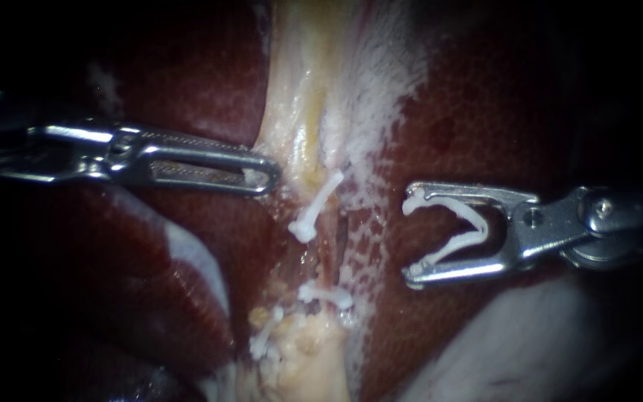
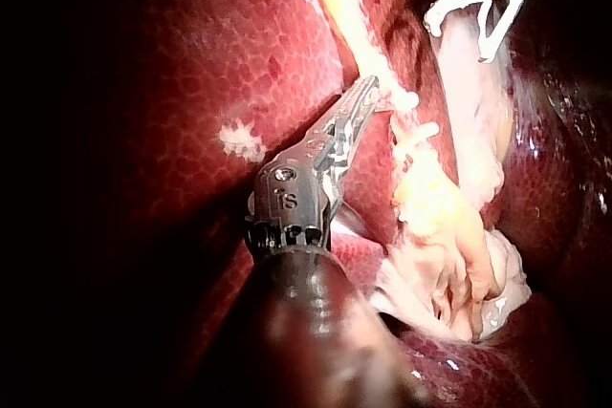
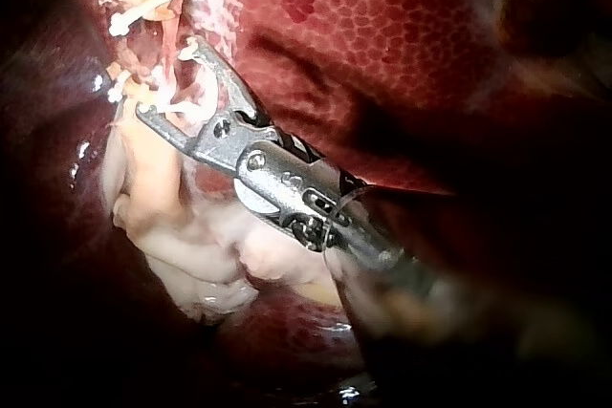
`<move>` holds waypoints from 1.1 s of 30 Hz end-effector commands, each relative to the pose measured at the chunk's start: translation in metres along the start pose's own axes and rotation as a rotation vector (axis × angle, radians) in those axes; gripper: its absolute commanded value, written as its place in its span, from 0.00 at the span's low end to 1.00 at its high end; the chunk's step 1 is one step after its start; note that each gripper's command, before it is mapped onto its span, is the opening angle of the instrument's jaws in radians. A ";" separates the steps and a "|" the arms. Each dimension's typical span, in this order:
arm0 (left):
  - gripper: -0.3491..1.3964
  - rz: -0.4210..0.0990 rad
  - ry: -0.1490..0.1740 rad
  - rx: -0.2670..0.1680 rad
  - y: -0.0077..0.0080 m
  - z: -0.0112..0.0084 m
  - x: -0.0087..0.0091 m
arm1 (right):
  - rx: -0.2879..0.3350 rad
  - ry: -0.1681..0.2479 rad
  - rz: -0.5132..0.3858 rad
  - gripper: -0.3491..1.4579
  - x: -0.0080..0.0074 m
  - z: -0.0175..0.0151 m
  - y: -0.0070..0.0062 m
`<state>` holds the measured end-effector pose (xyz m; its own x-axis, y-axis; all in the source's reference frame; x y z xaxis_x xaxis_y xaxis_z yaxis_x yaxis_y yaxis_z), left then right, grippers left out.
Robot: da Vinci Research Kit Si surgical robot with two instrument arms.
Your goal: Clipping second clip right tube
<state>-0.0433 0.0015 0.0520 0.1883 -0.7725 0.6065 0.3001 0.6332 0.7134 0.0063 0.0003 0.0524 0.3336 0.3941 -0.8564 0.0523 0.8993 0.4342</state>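
Right of the dissected strip, the right tool hangs over the liver with its jaws spread wide. A loaded clip, white and unclosed, is seated against both jaws, mouth facing the strip. It stays wide so it can slide around a tube before being squeezed. The tube stretch is near but apart from those tips, between the upper clip and the lower clip. A third clip sits further down by the fatty lump. I can't cleanly tell which strand is the right tube here; the loaded clip isn't around anything yet. The left tool comes in from the left with its jaws lying together. Its tip touches the edge of the pale yellowish tissue just above the upper clip, probably bracing it aside so the strip stays taut and exposed. Judging by the layout, this is the approach step: the clip needs to advance toward the strip and straddle the tube in the gap between the existing clips. Risks are catching a seated clip or taking in extra tissue.
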 end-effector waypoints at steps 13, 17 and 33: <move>0.00 -0.007 0.004 0.013 0.0002 -0.0015 -0.0013 | 0.010 0.000 0.050 0.53 -0.0011 0.0011 -0.0005; 0.00 -0.015 0.001 0.002 0.0004 -0.0032 -0.0027 | 0.022 -0.002 0.125 0.53 -0.0019 0.0023 -0.0010; 0.00 -0.010 -0.039 -0.017 -0.0038 -0.0078 -0.0079 | 0.085 -0.019 0.320 0.51 -0.0057 0.0090 -0.0017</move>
<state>-0.0387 0.0047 0.0416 0.1465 -0.7774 0.6117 0.3163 0.6227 0.7157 0.0132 -0.0052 0.0593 0.3630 0.6493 -0.6683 0.0210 0.7113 0.7026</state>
